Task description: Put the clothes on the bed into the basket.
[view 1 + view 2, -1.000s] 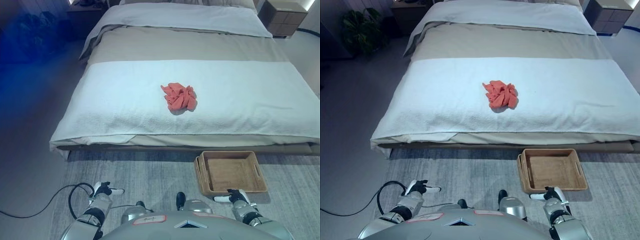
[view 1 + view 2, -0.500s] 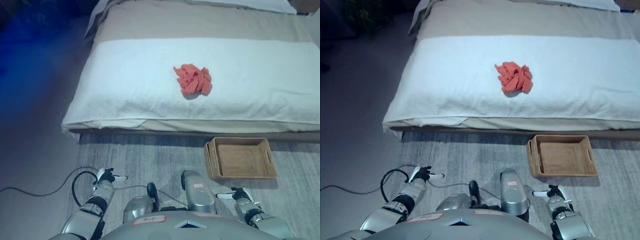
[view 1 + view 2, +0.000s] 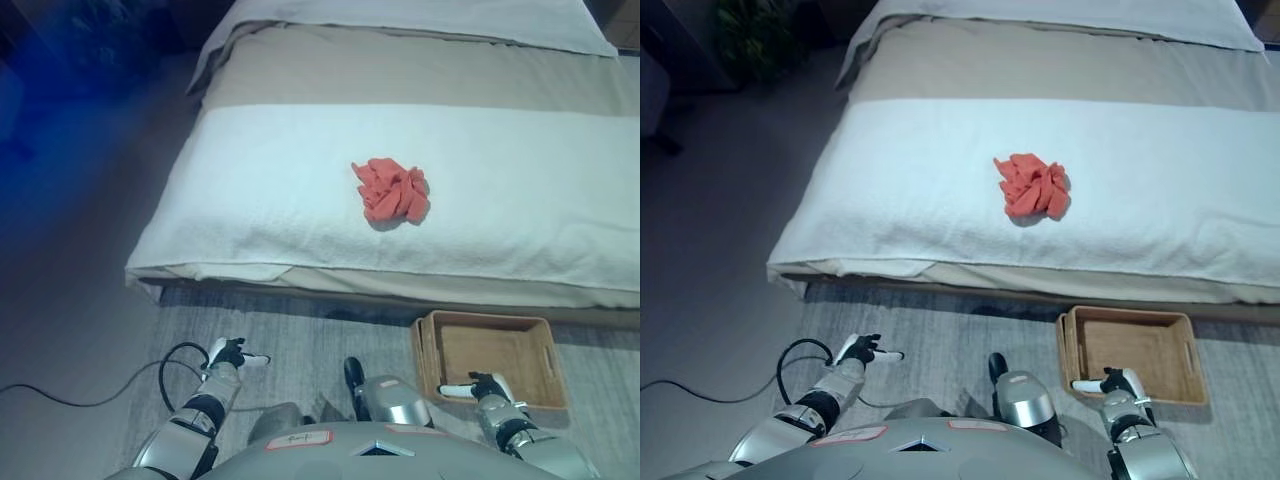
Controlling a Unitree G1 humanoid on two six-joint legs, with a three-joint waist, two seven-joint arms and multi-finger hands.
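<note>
A crumpled orange-red cloth (image 3: 391, 190) lies on the white cover of the bed (image 3: 280, 190), near its middle. A brown woven basket (image 3: 492, 353) stands empty on the rug at the foot of the bed, to the right. My left hand (image 3: 229, 354) hangs low at the lower left, over the rug, with one finger held out straight, holding nothing. My right hand (image 3: 487, 387) hangs low at the lower right, just in front of the basket's near rim, one finger out straight, holding nothing. Both hands are far from the cloth.
The bed has a beige band and a grey-white duvet (image 3: 420, 15) further back. A grey rug (image 3: 290, 330) covers the floor at the bed's foot. A potted plant (image 3: 755, 30) stands at the far left.
The whole view has shifted as the camera moved; the bed and basket sit lower in the picture than half a second ago. Both hands stay low at my sides.
</note>
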